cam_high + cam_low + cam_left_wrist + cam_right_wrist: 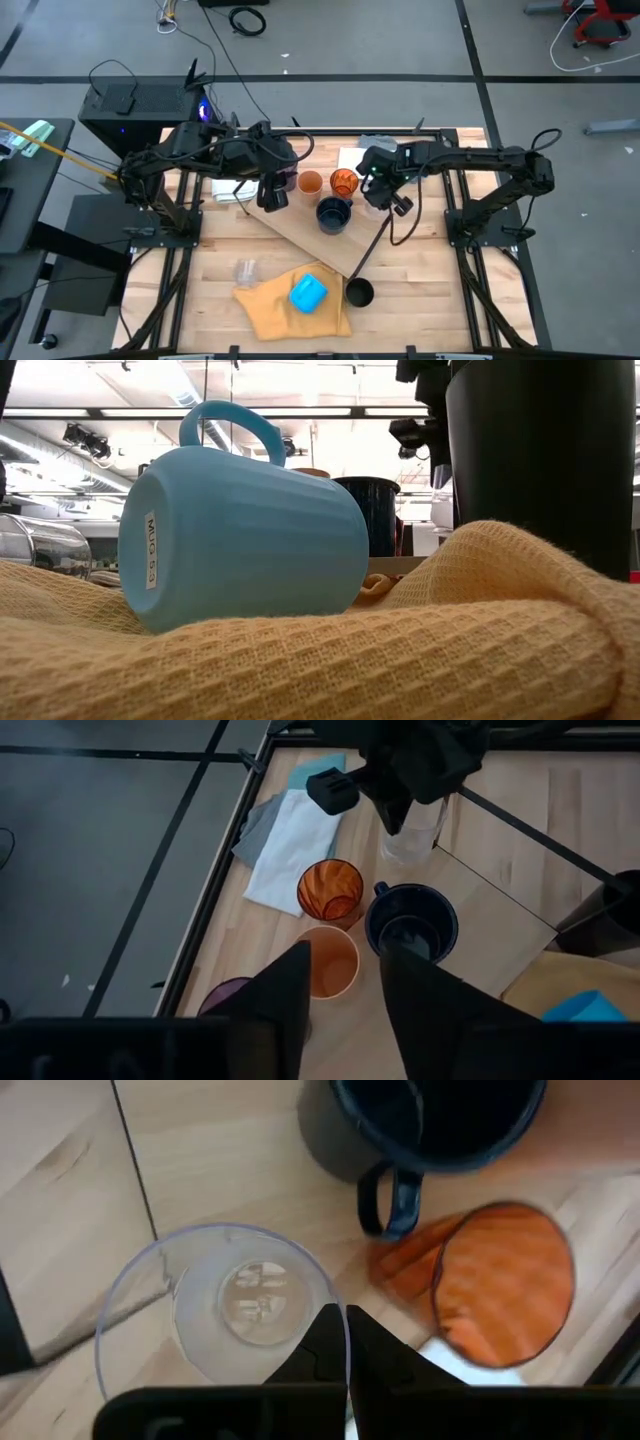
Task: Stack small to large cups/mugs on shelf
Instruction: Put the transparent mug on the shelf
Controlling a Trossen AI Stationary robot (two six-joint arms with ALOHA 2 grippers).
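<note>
Right gripper (347, 1342) clamped on the rim of the clear glass (225, 1305), standing on the shelf (300, 235) beside the navy mug (334, 214); likely light, stiff, slippery and breakable, so best held gently by the rim wall, kept upright.

The bright blue mug (308, 293) is ribbed down its sides and lies on a mustard-yellow waffle-weave cloth (275, 310). Just beside that cloth stands a black cup (359, 293). On the pale light-wood shelf (300, 235), the navy mug (334, 214) is dark blue inside and out. Next to the navy mug sit an amber ribbed cup (344, 183), see-through orange, and a light orange cup (310, 183), plain and matte. A clear glass (225, 1305) is colourless. A purple tumbler (225, 995) shows near the light orange cup.
</note>
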